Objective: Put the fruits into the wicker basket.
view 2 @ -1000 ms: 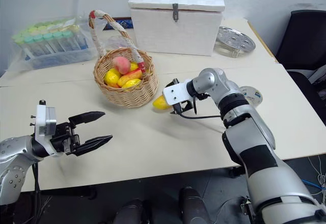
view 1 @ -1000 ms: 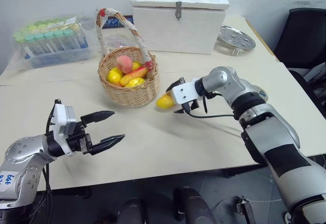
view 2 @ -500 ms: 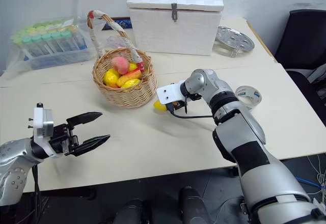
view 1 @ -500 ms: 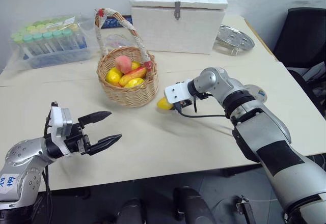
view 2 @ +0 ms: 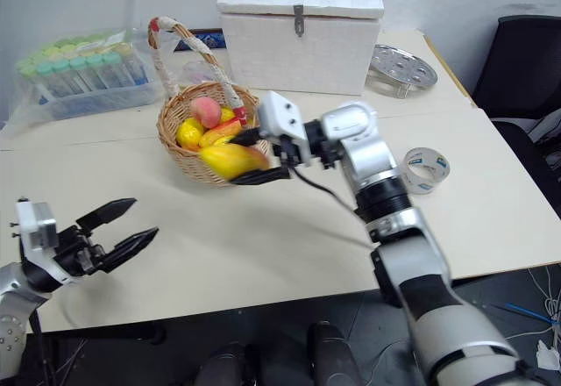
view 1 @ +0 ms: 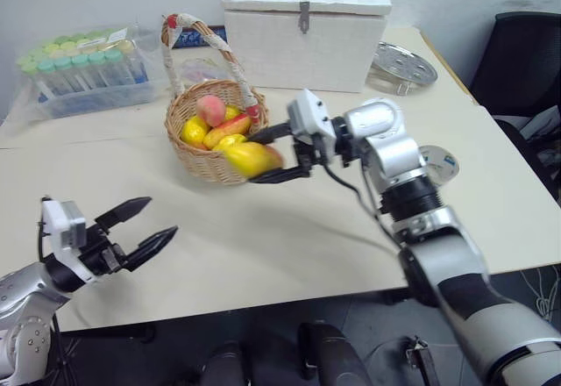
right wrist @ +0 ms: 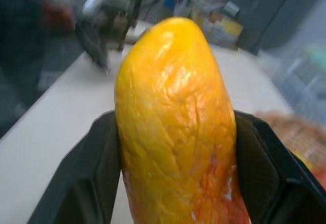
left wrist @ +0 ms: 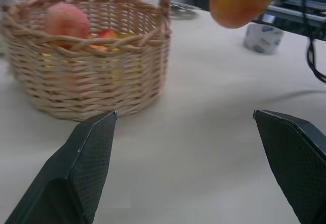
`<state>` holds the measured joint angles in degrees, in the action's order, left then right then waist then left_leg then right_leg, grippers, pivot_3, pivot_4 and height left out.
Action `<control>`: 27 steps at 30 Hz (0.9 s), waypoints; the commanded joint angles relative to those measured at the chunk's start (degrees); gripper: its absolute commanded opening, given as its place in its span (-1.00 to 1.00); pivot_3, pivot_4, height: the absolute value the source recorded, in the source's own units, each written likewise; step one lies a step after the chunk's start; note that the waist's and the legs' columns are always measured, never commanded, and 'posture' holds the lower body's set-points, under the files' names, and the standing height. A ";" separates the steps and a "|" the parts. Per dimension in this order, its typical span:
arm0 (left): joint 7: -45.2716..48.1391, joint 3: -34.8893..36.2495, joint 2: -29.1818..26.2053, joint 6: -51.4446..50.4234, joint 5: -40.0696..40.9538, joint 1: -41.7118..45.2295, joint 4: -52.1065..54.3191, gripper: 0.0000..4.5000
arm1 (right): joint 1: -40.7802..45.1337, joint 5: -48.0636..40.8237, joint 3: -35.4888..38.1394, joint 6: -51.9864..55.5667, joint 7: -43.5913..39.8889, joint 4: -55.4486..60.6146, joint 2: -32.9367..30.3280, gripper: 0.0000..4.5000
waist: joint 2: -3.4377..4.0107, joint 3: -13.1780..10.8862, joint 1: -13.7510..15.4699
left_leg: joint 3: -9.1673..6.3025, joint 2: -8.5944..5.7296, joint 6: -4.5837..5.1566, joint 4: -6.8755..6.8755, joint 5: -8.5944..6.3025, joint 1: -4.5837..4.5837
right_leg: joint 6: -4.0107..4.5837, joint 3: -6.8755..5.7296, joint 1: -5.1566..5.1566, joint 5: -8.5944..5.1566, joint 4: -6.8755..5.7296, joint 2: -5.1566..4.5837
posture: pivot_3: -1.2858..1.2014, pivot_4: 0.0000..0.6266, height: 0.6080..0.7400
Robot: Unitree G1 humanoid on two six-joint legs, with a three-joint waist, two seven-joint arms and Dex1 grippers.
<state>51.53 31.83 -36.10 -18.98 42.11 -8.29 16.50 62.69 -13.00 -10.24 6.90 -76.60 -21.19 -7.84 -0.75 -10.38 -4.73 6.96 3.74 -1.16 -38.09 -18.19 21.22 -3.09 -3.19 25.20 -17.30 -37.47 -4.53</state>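
I see my right tool (view 1: pixel 279 152) lifted clear of the tabletop (view 1: pixel 289 228), its two black fingers pinching a yellow mango (view 1: pixel 252 158) between them. The mango is held roughly level, its yellow end toward the left, and it hangs at the near right edge of the wicker basket (view 1: pixel 215 145), in front of the rim from the head camera. From the right wrist camera the mango (right wrist: pixel 175 122) sits squeezed between the two dark fingers (right wrist: pixel 99 168), with an orange-red flush at the end nearer the wrist.

The wicker basket stands on the tabletop left of centre, its tall handle (view 1: pixel 206 48) wrapped in white with red ends arching over it. Inside it I see a pink-red peach (view 1: pixel 211 110) near the middle, with several yellow fruits and one with an orange-red patch (view 1: pixel 230 128) lying beside and below it.

My left tool (view 1: pixel 140 231) hovers above the near left part of the tabletop, well apart from the basket, its two black fingers spread wide with nothing between them. From the left wrist camera the basket (left wrist: pixel 91 76) and the peach (left wrist: pixel 66 23) lie ahead of those spread fingers (left wrist: pixel 84 163).

Behind the basket stands a white checkered box (view 1: pixel 305 26) with a metal clasp. A bag of capped tubes (view 1: pixel 83 70) lies at the far left, a round metal rack (view 1: pixel 406 63) at the far right, and a tape roll (view 2: pixel 421 169) sits to the right of my right arm.
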 commanded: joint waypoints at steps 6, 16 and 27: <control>-5.45 1.57 0.75 -3.04 6.74 0.50 8.29 1.00 | 0.31 12.84 -5.63 -4.16 28.92 2.79 9.44 0.15 | -0.25 0.15 0.34 | -0.07 -0.10 0.00 0.00 -0.05 0.00 | 0.05 -0.04 -0.02 -0.02 0.06 -0.11 | 0.03 -0.52 1.00; -12.16 2.01 2.22 -6.04 10.52 -3.48 16.80 1.00 | 9.03 27.38 -8.52 -4.10 52.02 -13.41 12.71 0.15 | -0.25 0.15 -0.30 | 0.02 -0.03 -0.09 0.04 0.00 0.09 | 0.18 0.03 0.15 -0.10 0.00 0.01 | 0.03 -0.52 1.00; -15.08 -0.51 2.22 -6.19 10.55 -1.98 18.29 1.00 | 9.29 20.37 -4.47 -0.72 46.59 -16.80 16.57 0.98 | -0.26 0.15 -0.15 | 0.01 -0.03 -0.09 0.04 0.00 0.12 | 0.22 0.02 0.17 -0.12 0.02 0.03 | 0.03 -0.52 1.00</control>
<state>36.77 30.95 -33.61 -25.62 51.70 -10.43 33.16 71.00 10.38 -17.00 5.86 -28.73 -40.53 8.03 -1.01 -10.23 -4.89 6.97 3.71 -1.25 -38.04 -18.19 21.34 -2.87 -3.17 25.36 -17.42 -37.46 -4.50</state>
